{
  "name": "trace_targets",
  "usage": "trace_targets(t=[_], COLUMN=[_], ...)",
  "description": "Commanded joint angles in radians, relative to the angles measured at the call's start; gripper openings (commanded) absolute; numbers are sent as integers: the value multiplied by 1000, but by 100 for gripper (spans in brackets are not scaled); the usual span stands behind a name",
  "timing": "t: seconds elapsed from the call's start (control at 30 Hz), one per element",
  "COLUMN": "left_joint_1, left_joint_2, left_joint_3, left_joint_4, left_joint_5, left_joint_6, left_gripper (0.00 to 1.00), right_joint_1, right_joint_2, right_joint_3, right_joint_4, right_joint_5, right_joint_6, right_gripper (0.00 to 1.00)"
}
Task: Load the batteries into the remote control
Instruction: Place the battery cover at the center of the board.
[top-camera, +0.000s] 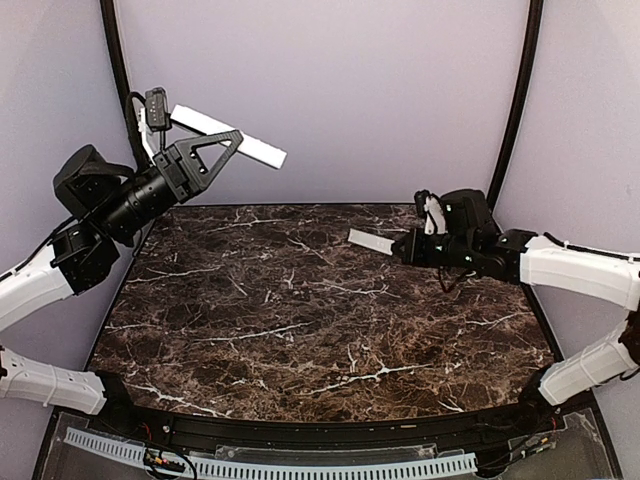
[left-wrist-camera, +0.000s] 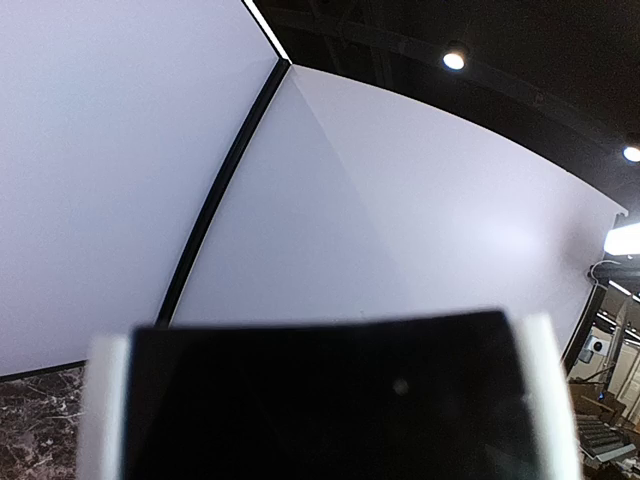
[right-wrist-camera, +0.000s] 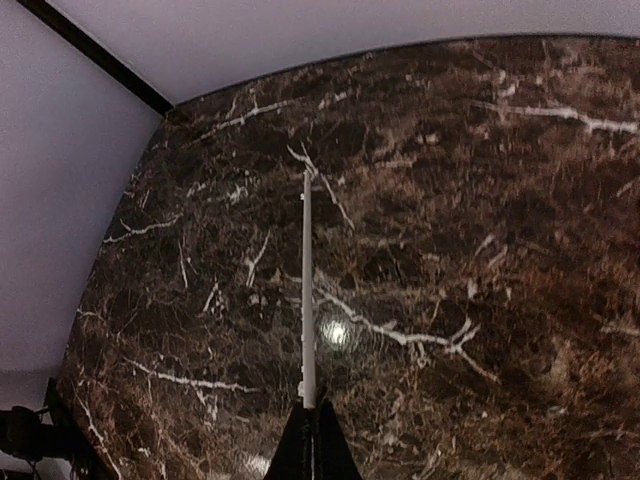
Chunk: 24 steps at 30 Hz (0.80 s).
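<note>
The remote control (top-camera: 250, 148), a long plain white bar, hung high near the table's (top-camera: 300, 330) far-left corner. The left fingers (top-camera: 208, 152) were clamped on it, and its long axis sloped down rightward. The right fingers (right-wrist-camera: 296, 458) pinched a thin white cover strip (right-wrist-camera: 308, 290).

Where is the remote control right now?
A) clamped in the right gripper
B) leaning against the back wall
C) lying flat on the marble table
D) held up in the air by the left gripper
D: in the top view the left gripper grips the remote control well above the table, while the right gripper holds only the thin cover strip.
</note>
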Motion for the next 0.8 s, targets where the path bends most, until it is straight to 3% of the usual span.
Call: trace_targets(t=[0.0, 0.1, 0.5, 0.63, 0.77], left_joint_1=[1, 1, 1, 0, 0], left_joint_2=[-27, -38, -58, -52, -37], left_joint_3=[-30, -41, -42, -39, -31], left_joint_4=[-20, -20, -41, -38, -52], left_joint_5=[-7, 0, 19, 34, 47], left_joint_6=[26, 25, 60, 64, 80], left_gripper=[0, 0, 0, 0, 0], right_joint_1=[-45, -69, -115, -120, -134], right_joint_2=[8, 36, 77, 79, 51], right_joint_3=[-191, -279, -470, -494, -467], right_joint_4=[128, 214, 215, 207, 144], right_joint_5=[-200, -274, -299, -290, -272], right_joint_6=[334, 419, 508, 509, 476], right_gripper=[0, 0, 0, 21, 35])
